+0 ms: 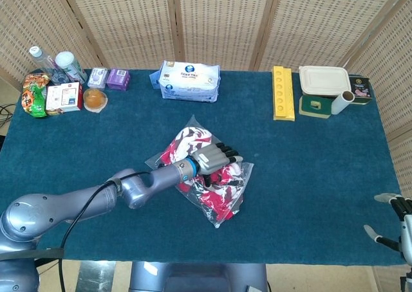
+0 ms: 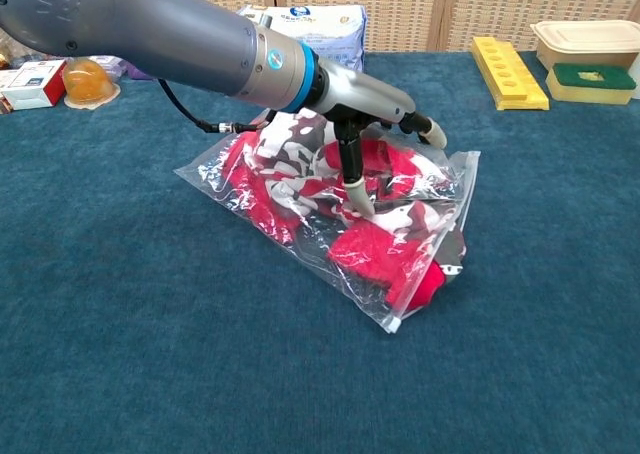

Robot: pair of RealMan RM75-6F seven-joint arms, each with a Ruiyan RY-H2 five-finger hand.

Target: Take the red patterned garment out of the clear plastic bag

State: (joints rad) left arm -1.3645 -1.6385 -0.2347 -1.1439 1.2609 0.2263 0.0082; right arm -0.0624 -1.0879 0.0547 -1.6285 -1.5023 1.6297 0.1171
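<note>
Garment (image 1: pixel 207 176) (image 2: pixel 375 189), red with white and dark patches, lies bunched inside the bag (image 1: pixel 228 202) (image 2: pixel 215 169), which rests flat near the middle of the table (image 1: pixel 309 170) (image 2: pixel 130 324). The bag's long axis runs diagonally, and in the chest view its near corner points toward the camera. The left arm (image 1: pixel 96 199) (image 2: pixel 140 29) reaches across from the left side, and the left hand (image 1: pixel 215 159) (image 2: pixel 375 104) sits over the top of the bag, above the garment's middle. Its fingers (image 1: pixel 228 155) (image 2: pixel 425 126) are stretched out and somewhat spread over the plastic; in the chest view the thumb (image 2: pixel 352 169) points straight down and its tip touches the bag. The hand is not closed around anything; it only rests on the bag. The right hand (image 1: pixel 398 218) shows only at the lower right corner of the head view, over the table's right edge, with fingers apart and holding nothing. Along the far edge stand a wipes pack (image 1: pixel 188 81) (image 2: pixel 300 32), a yellow tray (image 1: pixel 282 92) (image 2: pixel 507 71) and a lidded box (image 1: pixel 324 80) (image 2: pixel 585 36) with a green sponge (image 2: pixel 592 76) beside it. At the far left corner sit bottles (image 1: pixel 55 63), small boxes (image 1: pixel 107 78) and a snack packet (image 1: pixel 34 94).
</note>
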